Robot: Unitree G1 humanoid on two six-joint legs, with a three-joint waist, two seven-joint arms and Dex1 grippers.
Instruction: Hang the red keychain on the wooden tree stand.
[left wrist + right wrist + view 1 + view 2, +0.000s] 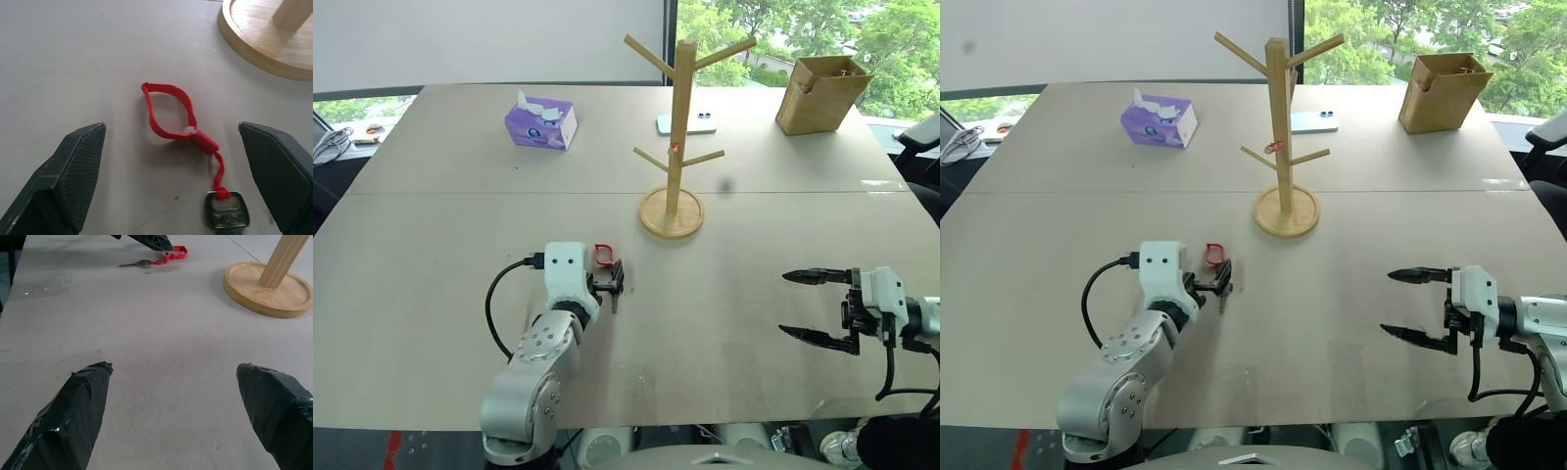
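The keychain (182,119) lies flat on the worktop (754,245), just ahead of the left claw (611,279) and between the lines of its two fingers. Its long axis runs nearly along the claw's reach: key (225,211) nearest the claw, red loop towards the stand (676,137). The left claw gapes wide and holds nothing. The right claw (815,306), also spread and empty, hovers well apart, so the left is nearer. The key's stamped marking is too blurred to read.
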